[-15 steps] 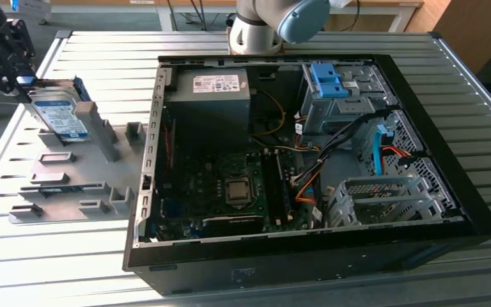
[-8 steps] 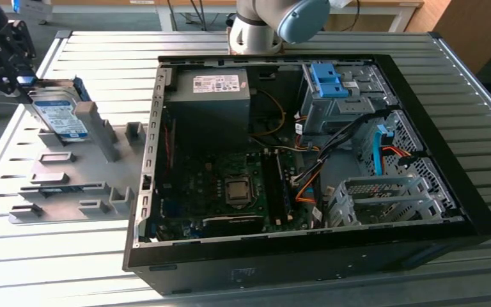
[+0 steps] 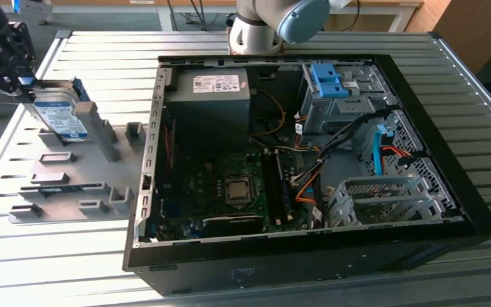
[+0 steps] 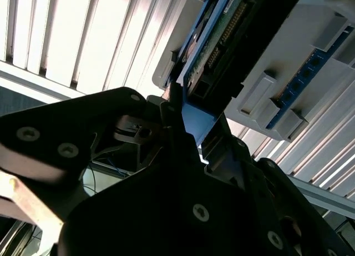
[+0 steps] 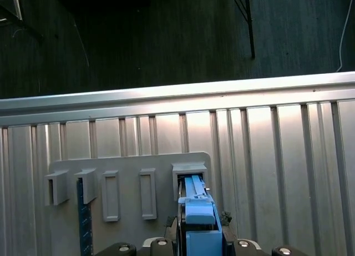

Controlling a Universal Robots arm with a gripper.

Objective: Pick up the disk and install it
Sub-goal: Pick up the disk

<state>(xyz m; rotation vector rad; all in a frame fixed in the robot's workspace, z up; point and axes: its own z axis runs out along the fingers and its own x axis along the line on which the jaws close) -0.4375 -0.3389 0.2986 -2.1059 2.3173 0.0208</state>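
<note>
**Q:** Where is the disk (image 3: 58,118)?
**A:** At the exterior view's left. It stands on edge in a slot of the grey rack (image 3: 75,192), with its long axis near vertical and its label side in view.

**Q:** And the pincer (image 3: 23,86)?
**A:** At the disk's upper corner, reaching in from above and from the side away from the case (image 3: 314,262). In both wrist views the disk's blue frame sits between the fingers, so the pincer is closed on it.

**Q:** Seated or lifted?
**A:** The lower end seems to be within the slot, though the rack's wall hides the contact.

**Q:** Which way is the case?
**A:** Toward the exterior view's right. It lies open side up on the slatted surface (image 3: 100,41), just beside the rack. Its grey cage (image 3: 382,198) is on the side away from the rack.
</note>
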